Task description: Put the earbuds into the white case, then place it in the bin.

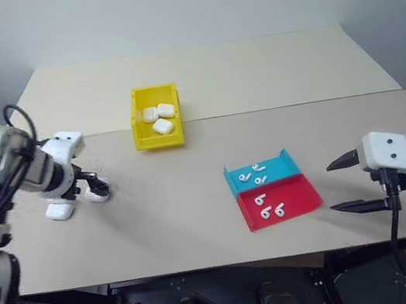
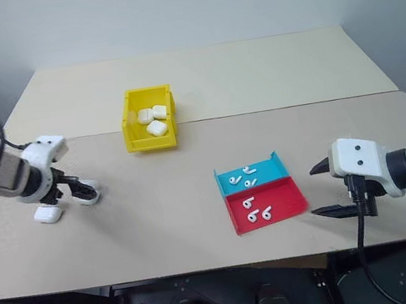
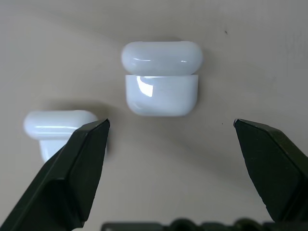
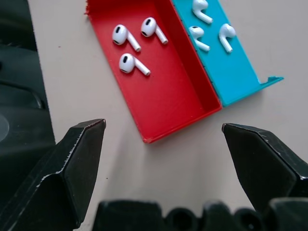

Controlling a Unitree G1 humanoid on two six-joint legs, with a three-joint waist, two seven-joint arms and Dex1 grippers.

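Two cases by left jaws: a white case (image 3: 161, 79) lies on the table (image 1: 196, 200) with its lid hinged up, ahead of the left gripper (image 3: 171, 127) and between the lines of its two spread fingers, touching neither; a second open case (image 3: 57, 127) lies just beside one finger, partly hidden behind its tip
Left jaws: released, spread wide, nothing held, tilted down over the tabletop near the table's left edge
Right jaws: released, spread wide, empty; the right gripper (image 4: 163, 127) hangs off the near right part of the table, pointing toward the two trays
Earbuds: three earbuds (image 4: 132, 45) lie loose in the red tray (image 4: 168, 96), ahead of the right jaws and toward the left finger's side; three more (image 4: 209, 24) lie in the blue tray (image 4: 236, 77), farther ahead and toward the right finger's side
Trays: red and blue stand side by side, long walls touching, well apart from the left jaws
Bin: the yellow bin (image 1: 160, 137) stands far beyond both grippers, toward the table's middle, closer to the left one; three closed white cases (image 1: 159, 118) rest inside it
Contact: neither pair of jaws touches any case, earbud or tray
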